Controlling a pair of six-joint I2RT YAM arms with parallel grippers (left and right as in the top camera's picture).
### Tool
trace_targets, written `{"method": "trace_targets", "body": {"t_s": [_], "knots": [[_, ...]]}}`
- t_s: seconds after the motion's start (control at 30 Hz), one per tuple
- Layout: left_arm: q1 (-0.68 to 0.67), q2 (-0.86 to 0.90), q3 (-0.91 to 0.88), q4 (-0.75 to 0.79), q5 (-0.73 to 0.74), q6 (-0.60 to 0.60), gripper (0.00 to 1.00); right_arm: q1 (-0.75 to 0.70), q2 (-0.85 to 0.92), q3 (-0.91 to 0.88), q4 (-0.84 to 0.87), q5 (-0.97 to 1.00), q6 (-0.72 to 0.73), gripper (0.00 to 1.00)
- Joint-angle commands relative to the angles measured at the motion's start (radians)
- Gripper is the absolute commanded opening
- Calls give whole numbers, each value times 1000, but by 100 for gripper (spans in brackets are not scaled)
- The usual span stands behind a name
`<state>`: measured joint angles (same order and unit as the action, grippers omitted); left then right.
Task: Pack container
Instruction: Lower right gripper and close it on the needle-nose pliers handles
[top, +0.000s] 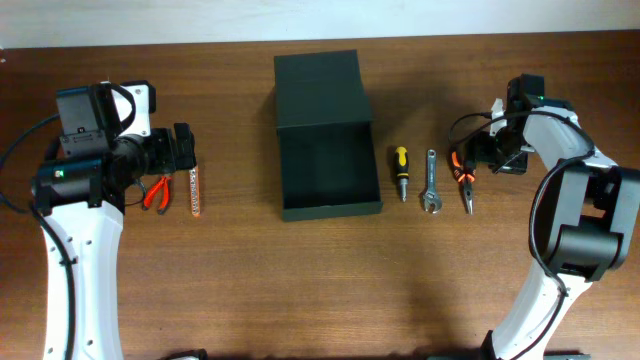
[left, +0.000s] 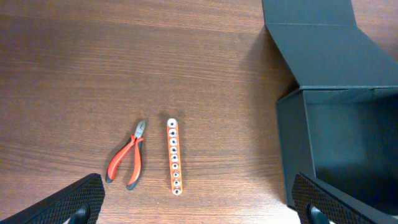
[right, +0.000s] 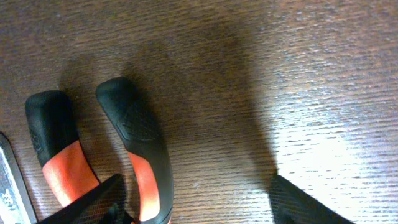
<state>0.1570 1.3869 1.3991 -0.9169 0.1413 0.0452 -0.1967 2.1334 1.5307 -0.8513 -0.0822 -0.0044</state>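
The container (top: 328, 175) is a dark green-black box, open, with its flat lid folded back toward the far side; it also shows in the left wrist view (left: 348, 149). My left gripper (top: 183, 146) is open above the table, left of the box, over red pliers (left: 127, 162) and an orange bit holder (left: 174, 155). My right gripper (top: 487, 150) is open, low over the handles of orange-and-black pliers (right: 140, 155), one finger touching or just beside a handle.
Right of the box lie a yellow-and-black screwdriver (top: 400, 170), a silver wrench (top: 431, 182) and the orange-and-black pliers (top: 465, 185). The red pliers (top: 156, 193) and bit holder (top: 195, 190) lie left of the box.
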Motion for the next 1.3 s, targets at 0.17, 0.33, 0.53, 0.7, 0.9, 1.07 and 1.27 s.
{"method": "trace_targets", "body": {"t_s": [0.17,0.33,0.53,0.7,0.9,1.07,1.27], "knots": [[5,5,22,3,-8,20,99,1,22,12,-5,9,2,61],[5,5,22,3,-8,20,99,1,22,12,-8,9,1,51],[5,5,22,3,-8,20,99,1,22,12,-9,9,2,43],[5,5,22,3,-8,20,99,1,22,12,-16,9,2,40],[5,5,22,3,-8,20,99,1,22,12,-23,9,2,36],[5,5,22,3,-8,20,99,1,22,12,-34,8,4,36],[5,5,22,3,-8,20,99,1,22,12,-33,9,9,34]]}}
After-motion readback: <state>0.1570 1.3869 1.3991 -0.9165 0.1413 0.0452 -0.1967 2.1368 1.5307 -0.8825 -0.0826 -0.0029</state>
